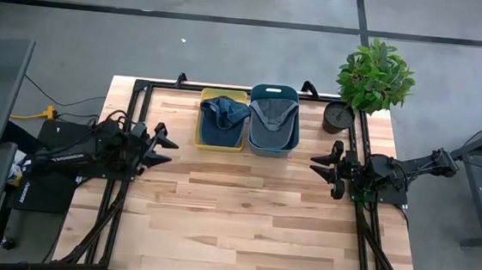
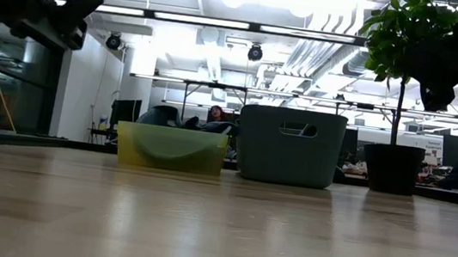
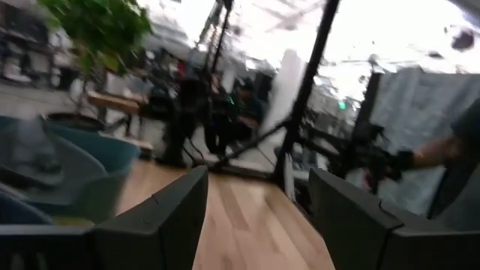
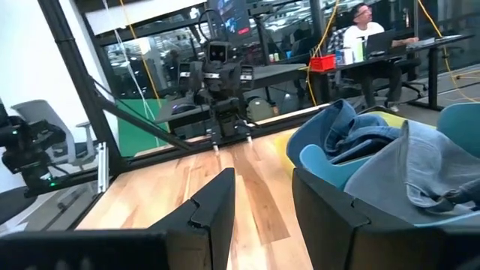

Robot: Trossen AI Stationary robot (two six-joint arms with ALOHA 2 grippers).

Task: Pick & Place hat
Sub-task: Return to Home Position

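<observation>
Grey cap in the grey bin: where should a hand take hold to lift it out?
Probably the soft crown fabric near the middle of the grey cap, coming straight down. The walls of the grey bin block side approaches, and the cap lies slumped across its inside. The right hand is nearer.

Item 1: my worktop, pale butcher-block wood in a black metal frame.
Item 2: leafy green plant in a round black pot, at the worktop's far right corner.
Item 3: seated person in a white top, at a desk beyond.
</observation>
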